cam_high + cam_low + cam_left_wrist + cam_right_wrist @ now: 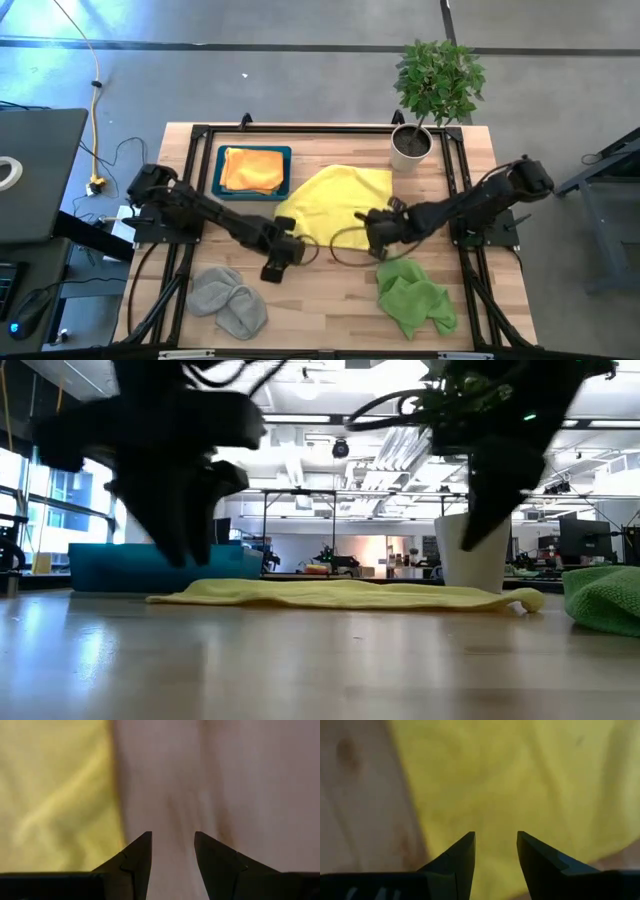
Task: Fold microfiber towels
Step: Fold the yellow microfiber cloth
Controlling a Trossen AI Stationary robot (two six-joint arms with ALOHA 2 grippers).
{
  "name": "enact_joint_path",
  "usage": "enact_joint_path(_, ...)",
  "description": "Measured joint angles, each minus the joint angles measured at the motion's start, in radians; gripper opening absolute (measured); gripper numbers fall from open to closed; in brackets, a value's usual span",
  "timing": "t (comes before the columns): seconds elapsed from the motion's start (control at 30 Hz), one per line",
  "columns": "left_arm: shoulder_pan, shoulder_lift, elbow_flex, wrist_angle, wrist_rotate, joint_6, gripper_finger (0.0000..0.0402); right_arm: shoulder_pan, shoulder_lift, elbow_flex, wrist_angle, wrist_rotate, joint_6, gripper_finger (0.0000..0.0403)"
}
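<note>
High view shows the yellow towel (pixel 340 205) spread flat mid-worktop, toward the far edge, likely laid out so both arms can fold it. The left gripper (pixel 283 247) hangs at its near-left corner, fingers parted and empty over bare wood beside the cloth's edge. The right gripper (pixel 379 232) sits over its near-right side, also parted, grasping nothing. Both arms reach inward, low. Orange towel (pixel 252 169) rests in the tray (pixel 217 173); grey (pixel 228 298) and green (pixel 414 300) towels lie by the near edge.
</note>
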Motion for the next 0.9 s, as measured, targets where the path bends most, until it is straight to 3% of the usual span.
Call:
enact_joint_path(0.33,-0.02,0.007,-0.034,0.028,-0.046,0.027,0.0138,0.19,0.008,0.0,-0.151,0.045,0.145,0.0138)
enact_joint_path(0.5,0.021,0.006,-0.053,-0.025,-0.094,0.032,0.0138,0.207,0.008,0.0,-0.186,0.08,0.186,0.0138)
enact_joint_path(0.9,0.102,0.006,-0.157,0.028,-0.012,0.025,0.0138,0.204,0.008,0.0,-0.096,0.13,0.127,0.0138)
